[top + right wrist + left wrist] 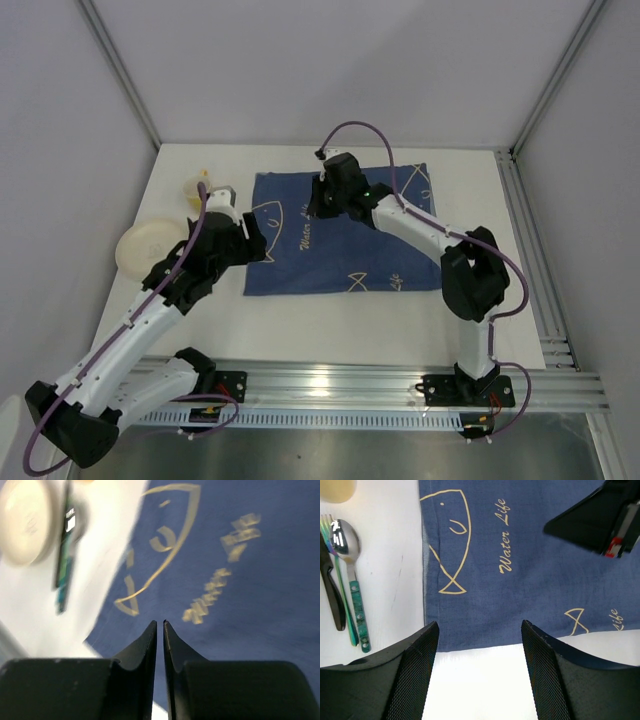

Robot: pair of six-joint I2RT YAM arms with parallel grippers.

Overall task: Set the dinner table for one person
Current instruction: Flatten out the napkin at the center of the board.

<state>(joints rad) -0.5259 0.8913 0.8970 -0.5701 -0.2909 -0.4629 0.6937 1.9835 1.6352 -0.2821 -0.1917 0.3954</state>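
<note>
Cloth (330, 265), dark blue with pale fish drawings and lettering, lay flat in the middle of the tabletop (330, 325). I read it as the placemat, spread first so the setting could go on it. My left tool (479, 630) hung wide open over the cloth's left edge, nothing between the fingers. That looked like a ready pose for a pickup, or for tugging the hem straight. My right tool (160, 622) was narrow, only a thin slit between the fingers and nothing gripped. It was moving well above the cloth's far-left part by the big fish, which I judged to be a smoothing or just-let-go pose.

The rest waited off the cloth on the left. Cream plate (145, 248) sat at the left edge of the tabletop. Pale yellow cup (197, 187) stood behind it near the far-left corner of the cloth. In the left wrist view, spoon (352, 585) with a green patterned handle lay just beside the cloth, handle toward me. Fork (337, 580) lay alongside it. A dark-handled piece (332, 595) lay outermost, probably a knife. Nothing had been set on the cloth yet, so I judged the task early.

Surface was matte white and flat, with a few faint marks beside the cutlery. Silver frame rails (350, 385) ran along the near edge and the right side. Plain pale panel walls (350, 60) closed in the far side and both flanks. Right wrist view was blurred.
</note>
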